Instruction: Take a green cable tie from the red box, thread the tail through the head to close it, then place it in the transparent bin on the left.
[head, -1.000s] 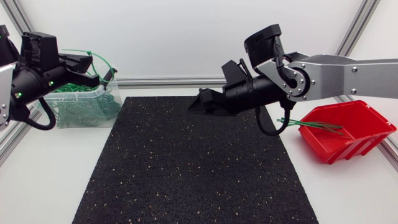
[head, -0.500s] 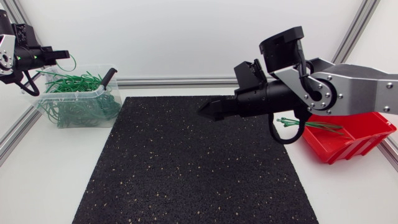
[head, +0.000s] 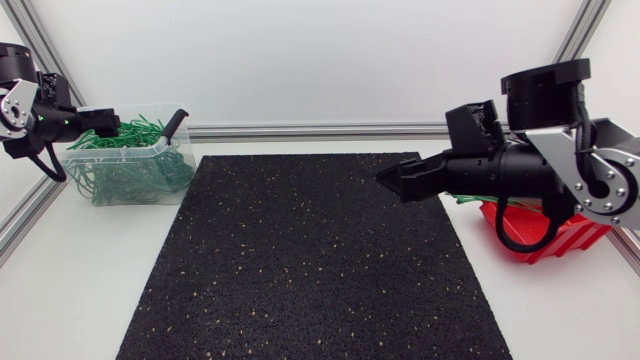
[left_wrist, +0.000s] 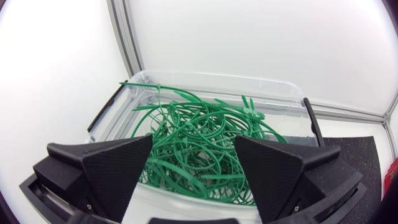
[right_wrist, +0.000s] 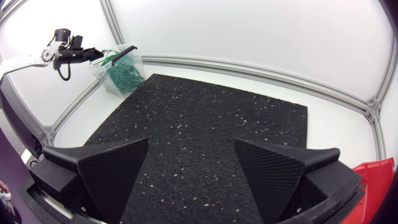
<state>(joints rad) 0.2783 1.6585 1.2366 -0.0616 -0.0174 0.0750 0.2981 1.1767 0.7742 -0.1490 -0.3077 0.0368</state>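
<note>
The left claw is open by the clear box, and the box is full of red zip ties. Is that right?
Not quite. The cable ties are green, not red, as the left wrist view shows. The rest holds: the left gripper is open at the transparent bin, which is full of them.

Change over the last second: the left gripper (head: 108, 127), which held a looped green tie above the transparent bin (head: 122, 151), has drawn back toward the bin's left end and now stands open and empty over the heaped green cable ties (head: 135, 133). The right gripper (head: 392, 180) has retreated from mid-table to the right edge of the black mat (head: 300, 260). Its arm now covers much of the red box (head: 582, 232).
</note>
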